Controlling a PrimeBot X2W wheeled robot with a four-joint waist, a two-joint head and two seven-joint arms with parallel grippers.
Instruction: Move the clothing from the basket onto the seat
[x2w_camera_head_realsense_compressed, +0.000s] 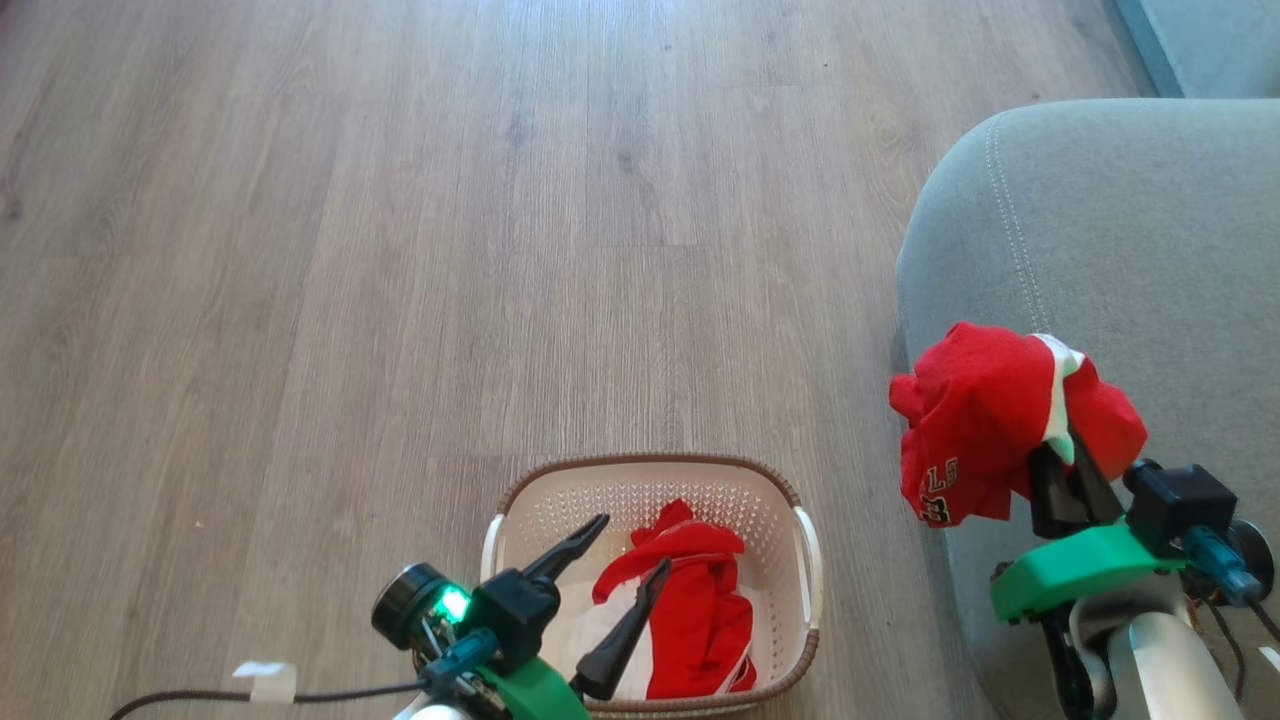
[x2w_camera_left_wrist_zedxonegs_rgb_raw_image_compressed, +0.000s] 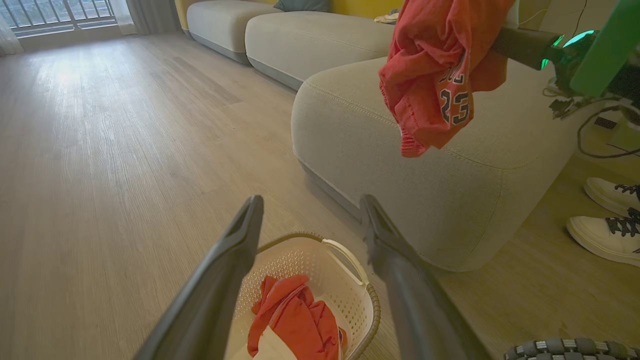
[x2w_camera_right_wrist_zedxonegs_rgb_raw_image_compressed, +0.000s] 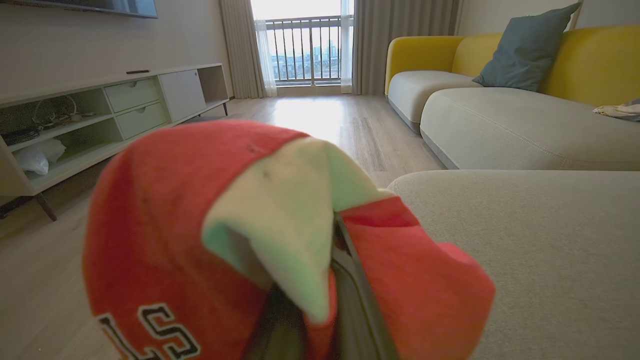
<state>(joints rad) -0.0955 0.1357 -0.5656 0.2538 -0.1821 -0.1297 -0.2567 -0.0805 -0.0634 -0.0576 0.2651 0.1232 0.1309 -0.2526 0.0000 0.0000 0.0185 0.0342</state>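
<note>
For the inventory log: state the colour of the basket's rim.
Brown, woven-look rim; clearest in the head view.

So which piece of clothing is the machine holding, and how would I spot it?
Find the grey seat on the right. By its edge nearest the basket, the right gripper holds a bunched red garment. Unlike the other red garment lying in the basket, it hangs in the air and shows "23" lettering.

We are in a home's living room: a yellow-backed sofa with a blue pillow, the grey seat beside it, a low media cabinet, curtains at a balcony railing, and sneakers on the wood floor.
</note>
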